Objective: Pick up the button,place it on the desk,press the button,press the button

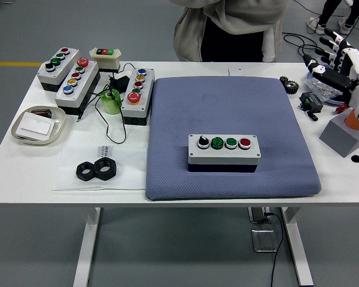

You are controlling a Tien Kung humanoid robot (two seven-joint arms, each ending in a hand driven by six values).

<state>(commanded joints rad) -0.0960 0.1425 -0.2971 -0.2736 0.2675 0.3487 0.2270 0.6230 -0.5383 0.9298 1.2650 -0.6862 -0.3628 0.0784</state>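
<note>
The button box (224, 153) sits flat on the blue mat (230, 107) at mid-table, untouched. The right hand (335, 60) hovers well apart at the far right, fingers spread, grasping nothing. Advice: approach from above, one fingertip centred on a single button.

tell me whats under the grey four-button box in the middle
The grey four-button control box sits on the blue-grey padded mat, which lies on the white table. The mat directly beneath the box is covered, so anything there can't be seen.
</note>
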